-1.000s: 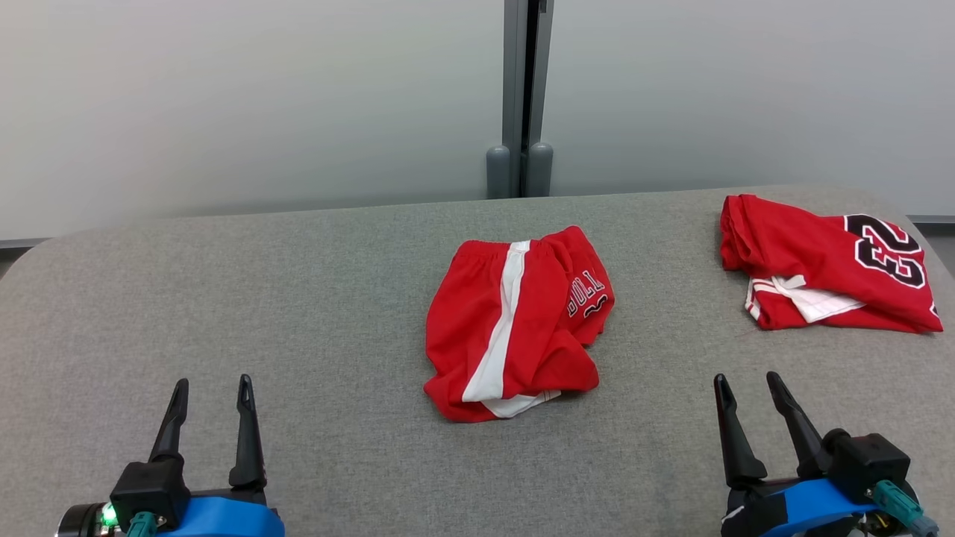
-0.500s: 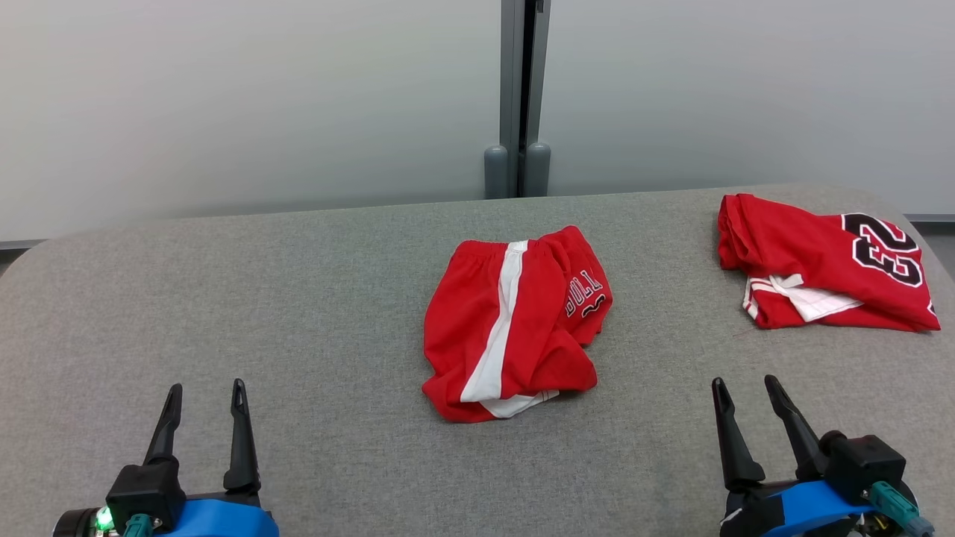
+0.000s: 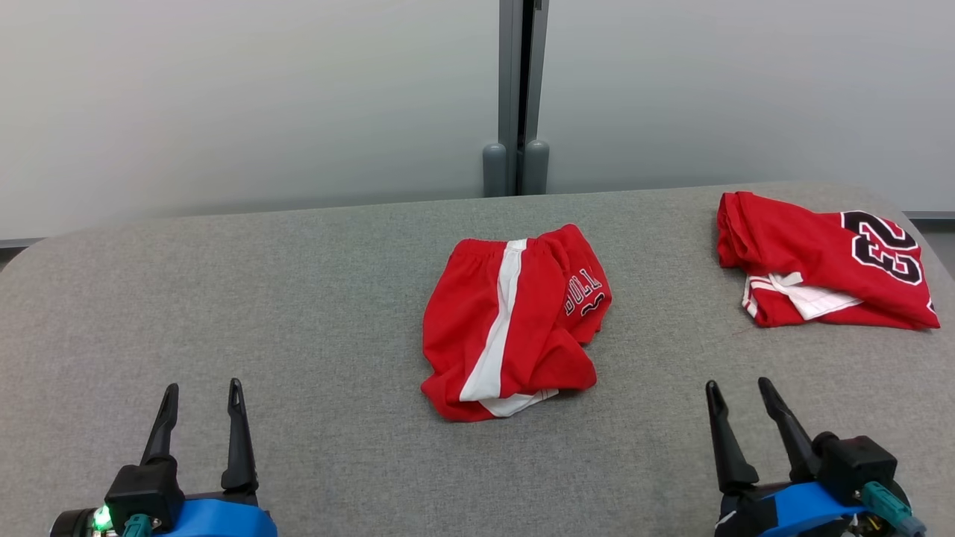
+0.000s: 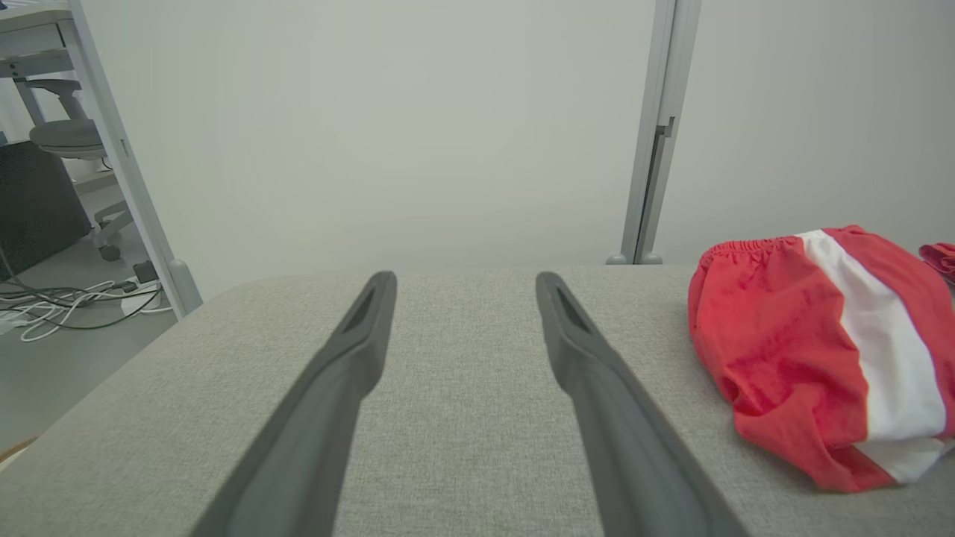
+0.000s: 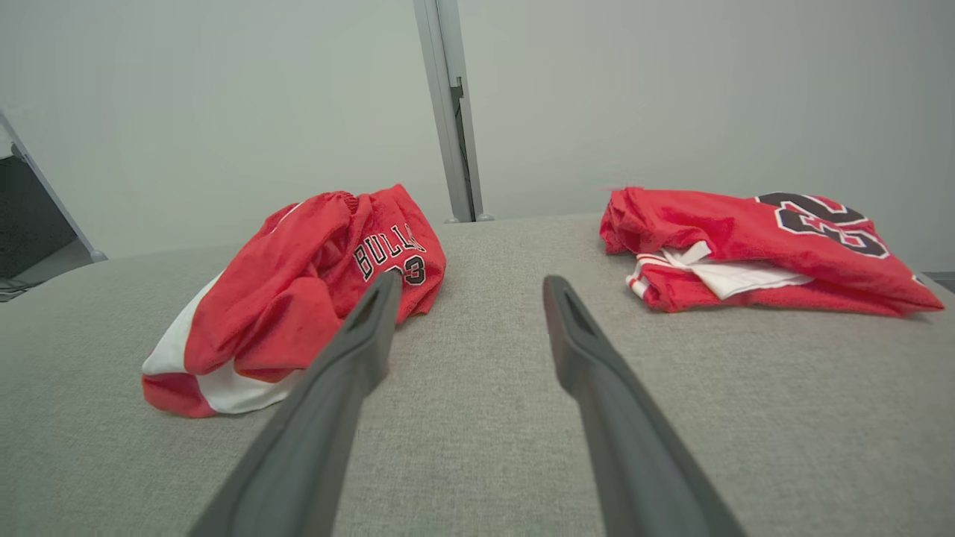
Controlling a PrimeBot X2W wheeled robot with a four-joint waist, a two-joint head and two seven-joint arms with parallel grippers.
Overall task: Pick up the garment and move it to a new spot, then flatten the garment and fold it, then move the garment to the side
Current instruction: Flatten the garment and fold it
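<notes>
The red Bulls shorts (image 3: 515,321) lie crumpled in the middle of the grey tabletop (image 3: 261,298), bunched on themselves with the white side stripe running down the heap, well apart from both pincers. That central spot puts them between the two arms, probably within reach of either. The left pincer (image 3: 204,386) and right pincer (image 3: 738,384) sit low at the near edge, each spread wide and holding nothing, likely poised for the first pick-up. A red number 23 jersey (image 3: 821,261) lies folded at the far right, seemingly parked aside, so the shorts look like the garment to handle.
</notes>
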